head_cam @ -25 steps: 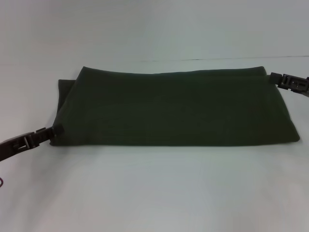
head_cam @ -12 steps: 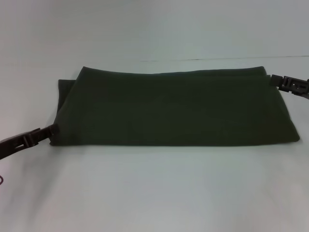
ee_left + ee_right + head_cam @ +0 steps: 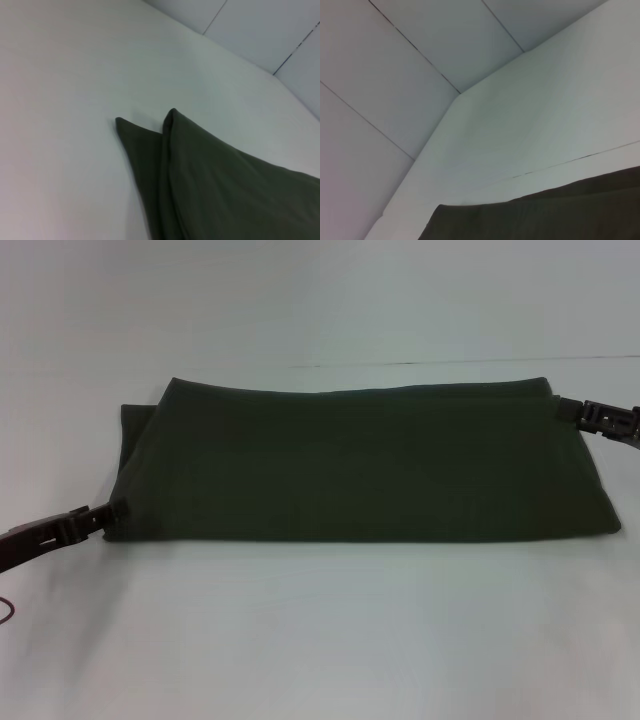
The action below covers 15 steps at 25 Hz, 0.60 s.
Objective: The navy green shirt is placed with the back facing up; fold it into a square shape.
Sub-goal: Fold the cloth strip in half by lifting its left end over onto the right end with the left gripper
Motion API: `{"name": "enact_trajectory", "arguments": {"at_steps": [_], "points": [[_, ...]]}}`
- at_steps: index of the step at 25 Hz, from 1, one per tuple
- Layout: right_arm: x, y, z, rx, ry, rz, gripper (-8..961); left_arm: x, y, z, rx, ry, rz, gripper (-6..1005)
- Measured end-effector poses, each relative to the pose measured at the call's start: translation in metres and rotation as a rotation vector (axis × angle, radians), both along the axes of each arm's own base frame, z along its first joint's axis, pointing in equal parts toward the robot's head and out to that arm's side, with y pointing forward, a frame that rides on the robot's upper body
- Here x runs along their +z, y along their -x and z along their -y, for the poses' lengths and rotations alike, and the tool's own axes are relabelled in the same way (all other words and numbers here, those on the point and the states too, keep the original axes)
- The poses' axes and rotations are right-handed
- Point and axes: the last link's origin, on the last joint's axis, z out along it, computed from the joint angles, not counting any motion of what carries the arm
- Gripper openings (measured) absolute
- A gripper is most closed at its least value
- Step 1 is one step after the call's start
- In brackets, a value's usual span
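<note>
From the head camera I see the navy green shirt (image 3: 360,460) lying flat on the white table (image 3: 320,640), already folded into a long band that runs across the view from my left to my right; its near edge is a straight line, its far edge sags slightly toward the middle, and at the left end a lower layer sticks out past the upper one as a small flap.

My left gripper (image 3: 112,510) sits low at the near left corner of the band, its tip touching the cloth there; the arm behind it reaches in from the left edge of the view; the jaws are open at that corner, but I cannot tell whether any fabric is between them. My right gripper (image 3: 562,410) is at the far right corner, its tip hovering above the edge of the shirt, with the arm coming in from the right edge; I cannot tell whether those fingers are parted or closed.

The left wrist camera shows the shirt (image 3: 220,185) from close by: two pointed corners of dark cloth side by side on the table (image 3: 60,100), one layer lying over the other with a rounded fold line between them; the right wrist camera catches only a dark strip of the shirt (image 3: 545,215) against the table (image 3: 530,125) and the panelled wall (image 3: 395,75) behind it.
</note>
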Motion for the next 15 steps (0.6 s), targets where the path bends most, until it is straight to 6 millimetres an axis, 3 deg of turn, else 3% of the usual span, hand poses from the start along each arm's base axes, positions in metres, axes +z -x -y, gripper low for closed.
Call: {"name": "enact_trajectory", "arguments": {"at_steps": [15], "points": [[-0.001, -0.003, 0.000, -0.018, -0.009, 0.003, 699, -0.012, -0.011, -0.006, -0.057, 0.055, -0.035, 653]]}}
